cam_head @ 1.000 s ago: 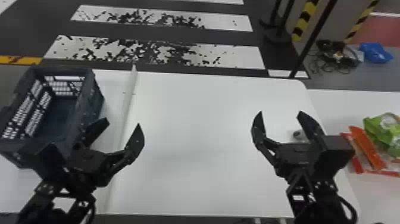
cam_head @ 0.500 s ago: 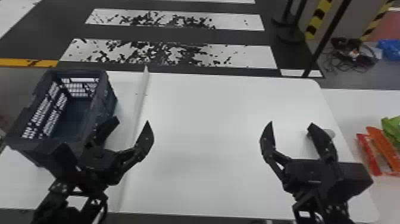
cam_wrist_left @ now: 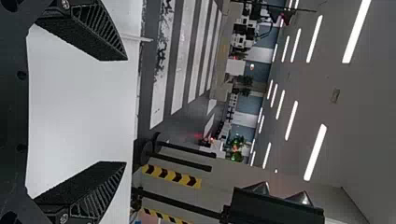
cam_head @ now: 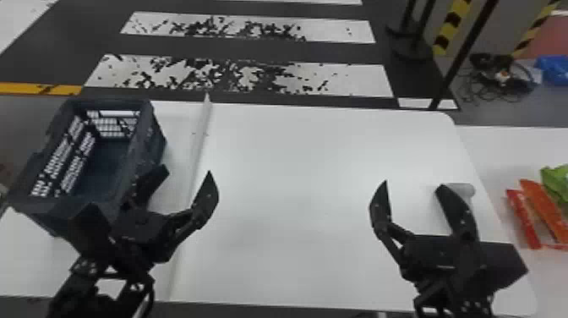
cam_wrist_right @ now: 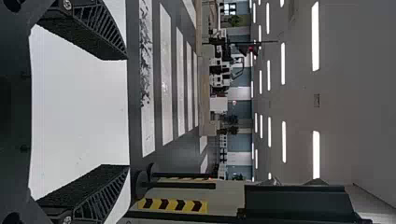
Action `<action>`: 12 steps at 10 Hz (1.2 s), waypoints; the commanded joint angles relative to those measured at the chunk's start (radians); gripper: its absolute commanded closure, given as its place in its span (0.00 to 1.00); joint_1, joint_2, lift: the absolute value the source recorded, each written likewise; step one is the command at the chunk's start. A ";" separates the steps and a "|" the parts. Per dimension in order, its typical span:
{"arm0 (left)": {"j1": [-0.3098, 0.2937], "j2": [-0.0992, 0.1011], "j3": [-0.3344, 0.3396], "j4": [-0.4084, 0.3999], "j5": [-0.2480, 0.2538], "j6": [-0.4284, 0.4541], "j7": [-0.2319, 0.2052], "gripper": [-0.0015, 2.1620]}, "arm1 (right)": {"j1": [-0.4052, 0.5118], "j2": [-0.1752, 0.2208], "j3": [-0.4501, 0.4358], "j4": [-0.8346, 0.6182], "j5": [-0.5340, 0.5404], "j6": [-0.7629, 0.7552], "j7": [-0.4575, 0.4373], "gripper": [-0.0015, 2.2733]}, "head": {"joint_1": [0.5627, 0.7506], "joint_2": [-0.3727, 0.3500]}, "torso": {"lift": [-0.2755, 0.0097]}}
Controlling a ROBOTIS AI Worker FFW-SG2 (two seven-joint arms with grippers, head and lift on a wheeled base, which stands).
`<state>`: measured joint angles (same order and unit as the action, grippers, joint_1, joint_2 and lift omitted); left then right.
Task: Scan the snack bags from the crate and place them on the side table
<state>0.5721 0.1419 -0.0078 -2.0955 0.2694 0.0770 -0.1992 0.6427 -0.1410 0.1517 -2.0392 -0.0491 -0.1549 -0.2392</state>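
In the head view my left gripper stands open just right of the dark blue crate, whose visible inside holds no bags. My right gripper is open over the right part of the white table. Snack bags, a red one, an orange one and a green one, lie on the side table at the far right. The left wrist view has the left gripper with fingers wide apart; likewise the right gripper in the right wrist view.
A small grey-white cylindrical object is on the table beside the right gripper's outer finger. A raised white strip runs front to back between crate and main tabletop. Beyond the table stand dark posts and a heap of cables.
The head view has shifted, so table, crate and bags sit differently in it. The side-table bags only appear nearer the right edge of the view. Both grippers stay open.
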 commanded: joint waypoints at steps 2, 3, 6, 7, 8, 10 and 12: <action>0.000 -0.004 -0.001 -0.001 -0.006 0.002 0.001 0.04 | 0.000 0.000 0.000 0.008 -0.006 -0.005 0.000 0.03 | 0.70 0.47 | 0.68; 0.000 -0.004 -0.001 -0.001 -0.006 0.002 0.001 0.04 | 0.000 0.000 0.000 0.008 -0.006 -0.005 0.000 0.03 | 0.70 0.47 | 0.68; 0.000 -0.004 -0.003 -0.001 -0.010 0.002 0.001 0.03 | 0.000 0.000 0.002 0.008 -0.008 -0.005 0.000 0.03 | 0.70 0.47 | 0.68; 0.000 -0.005 -0.003 -0.001 -0.010 0.002 0.001 0.03 | 0.000 0.001 0.002 0.008 -0.008 -0.005 0.000 0.03 | 0.70 0.47 | 0.68; 0.000 -0.005 -0.003 -0.001 -0.009 0.002 0.001 0.03 | 0.000 0.001 0.003 0.010 -0.006 -0.005 0.000 0.03 | 0.70 0.47 | 0.68; 0.000 -0.004 -0.001 -0.003 -0.010 0.002 0.004 0.03 | 0.000 0.001 0.005 0.010 -0.008 -0.005 0.000 0.03 | 0.70 0.47 | 0.68; 0.000 -0.004 -0.001 -0.003 -0.010 0.002 0.006 0.03 | 0.000 0.001 0.006 0.013 -0.006 -0.005 0.000 0.03 | 0.70 0.48 | 0.68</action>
<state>0.5722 0.1380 -0.0092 -2.0984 0.2592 0.0791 -0.1932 0.6427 -0.1396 0.1574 -2.0277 -0.0557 -0.1602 -0.2393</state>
